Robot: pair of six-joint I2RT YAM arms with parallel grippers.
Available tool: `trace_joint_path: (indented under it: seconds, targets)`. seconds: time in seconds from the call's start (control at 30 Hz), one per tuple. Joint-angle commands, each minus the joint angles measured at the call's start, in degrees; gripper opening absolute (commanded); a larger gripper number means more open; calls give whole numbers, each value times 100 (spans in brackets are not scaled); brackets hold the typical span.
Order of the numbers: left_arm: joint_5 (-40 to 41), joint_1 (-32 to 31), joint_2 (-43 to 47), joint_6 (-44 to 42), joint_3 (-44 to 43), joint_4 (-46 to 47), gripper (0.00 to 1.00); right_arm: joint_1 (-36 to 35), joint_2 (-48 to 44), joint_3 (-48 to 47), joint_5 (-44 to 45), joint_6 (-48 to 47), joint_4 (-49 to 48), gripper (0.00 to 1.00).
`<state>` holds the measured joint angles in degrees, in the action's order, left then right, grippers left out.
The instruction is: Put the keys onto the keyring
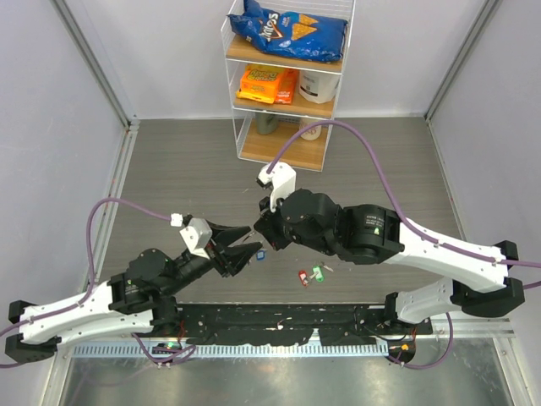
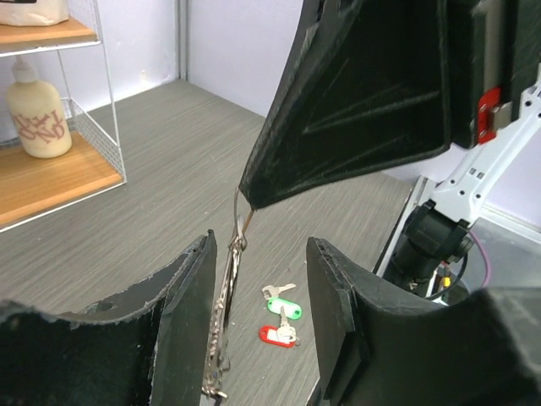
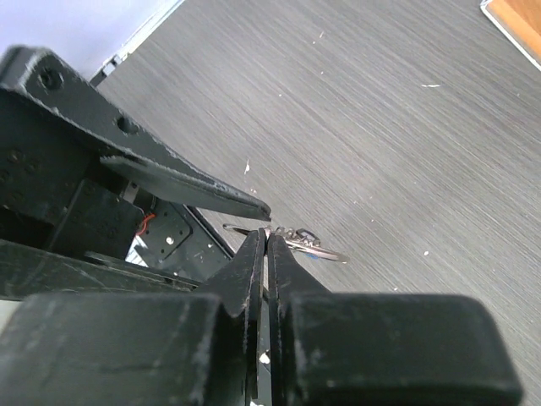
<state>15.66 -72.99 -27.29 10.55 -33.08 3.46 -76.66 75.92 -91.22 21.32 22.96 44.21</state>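
Note:
My right gripper point(image 1: 263, 234) is shut on the thin silver keyring point(image 3: 292, 239) and holds it above the table. In the left wrist view the keyring point(image 2: 239, 209) hangs edge-on from the right gripper's tip point(image 2: 250, 200), with a small metal chain point(image 2: 221, 317) dangling under it. A blue key head point(image 1: 259, 254) shows just below the ring. My left gripper point(image 1: 243, 250) is open, and its fingers point(image 2: 196, 309) stand on either side of the hanging ring and chain without closing on them. The green key point(image 2: 281, 304) and the red key point(image 2: 278, 336) lie on the table beyond, also seen from above as green point(image 1: 318, 273) and red point(image 1: 303, 277).
A wire shelf rack point(image 1: 287, 85) stands at the back with a blue chip bag, orange packs and a bottle point(image 2: 37, 118). The black arm base plate point(image 1: 279, 323) runs along the near edge. Grey walls close in both sides.

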Motion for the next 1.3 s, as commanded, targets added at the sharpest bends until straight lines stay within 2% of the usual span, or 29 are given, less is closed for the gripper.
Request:
trace_joint_path:
  seconds: [0.0,0.57,0.8,1.27]
  targets:
    - [253,22,-127,-386,-155,285,51,-33,-51,-379,452,323,-369,6]
    - [-1,22,-321,-1336,478,1929,41,-33,-25,-449,127,385,-298,6]
    - [-19,22,-215,-1380,583,2071,33,-24,-7,-432,65,350,-342,6]
    - [-28,22,-66,-1450,636,2027,28,-33,55,-484,-49,332,-386,6]
